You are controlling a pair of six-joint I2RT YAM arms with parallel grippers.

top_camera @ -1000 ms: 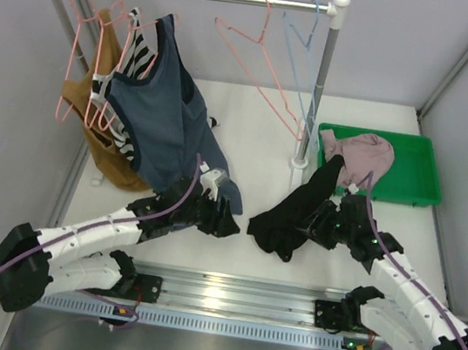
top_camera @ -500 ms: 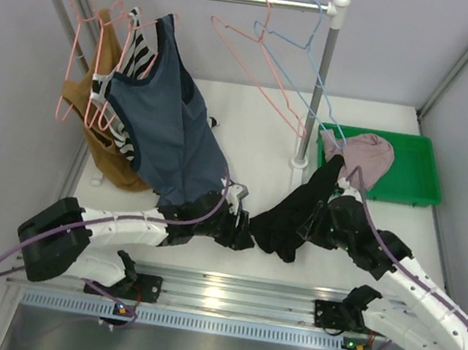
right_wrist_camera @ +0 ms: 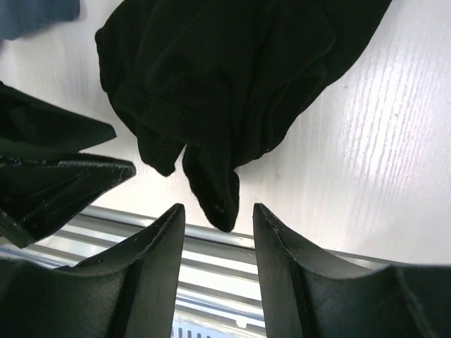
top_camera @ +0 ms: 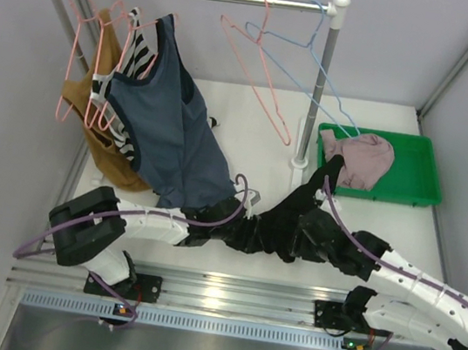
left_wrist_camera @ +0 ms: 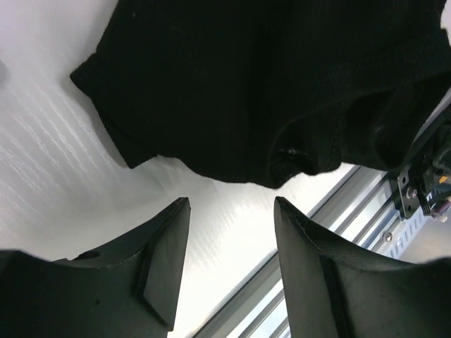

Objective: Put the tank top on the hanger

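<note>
The black tank top (top_camera: 292,212) lies crumpled on the white table, one end reaching towards the green tray. Its near hem shows in the left wrist view (left_wrist_camera: 268,84) and the right wrist view (right_wrist_camera: 225,77). My left gripper (top_camera: 251,236) is open and empty just left of the hem (left_wrist_camera: 231,203). My right gripper (top_camera: 302,238) is open (right_wrist_camera: 216,208), with a hanging tip of the fabric just ahead of its fingertips. The left gripper's fingers (right_wrist_camera: 63,176) show in the right wrist view. An empty salmon-pink hanger (top_camera: 259,64) hangs on the rail.
A light-blue hanger (top_camera: 318,82) hangs beside the salmon one. At the left are several pink hangers (top_camera: 81,47) with a slate-blue tank top (top_camera: 166,130) and other tops. The rail post (top_camera: 320,91) stands mid-table. A green tray (top_camera: 418,180) holds a mauve garment (top_camera: 360,154). An aluminium rail (top_camera: 225,293) runs along the near edge.
My left gripper has moved right to the tank top's near hem. My right gripper has moved towards the near edge over the fabric. The empty hangers have swung on the rail.
</note>
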